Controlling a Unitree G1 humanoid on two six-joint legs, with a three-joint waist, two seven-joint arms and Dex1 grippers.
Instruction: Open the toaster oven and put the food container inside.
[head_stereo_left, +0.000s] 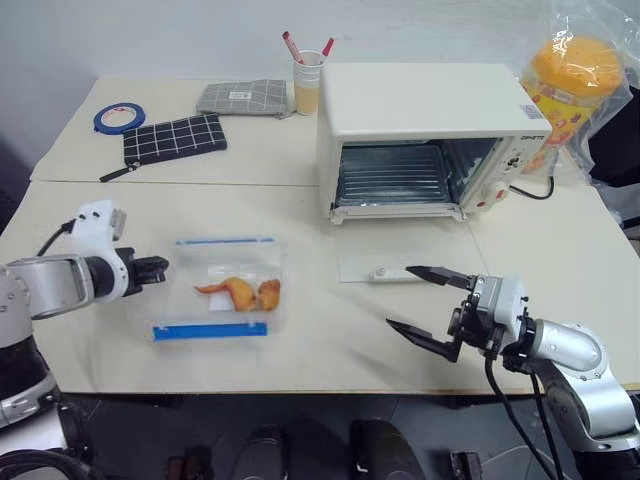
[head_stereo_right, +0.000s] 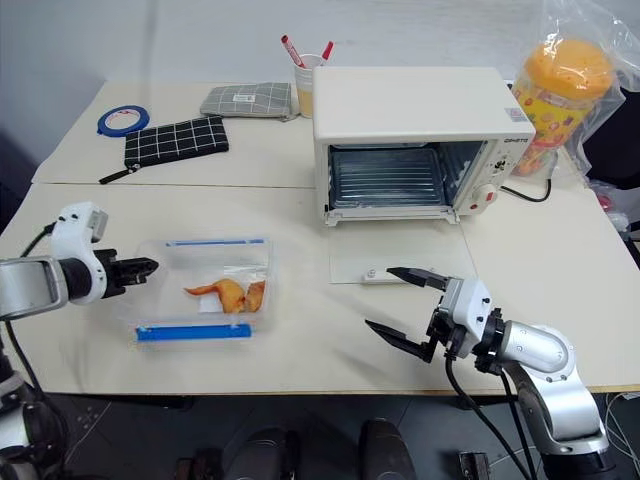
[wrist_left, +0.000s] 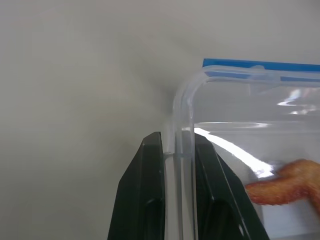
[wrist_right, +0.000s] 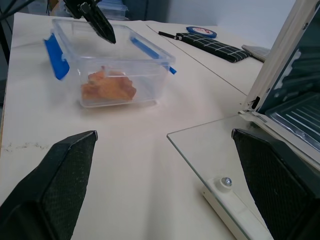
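on the near left of the table, the left gripper (head_stereo_left: 160, 268) pinches the left wall of the food container (head_stereo_left: 225, 290), which lies long axis left-to-right, while the open toaster oven (head_stereo_left: 430, 135) waits far right, nearer the right gripper (head_stereo_left: 428, 305), whose fingers are spread wide.

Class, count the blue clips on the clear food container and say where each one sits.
2: one blue clip along the food container's side facing the toaster oven, the other along its near side.
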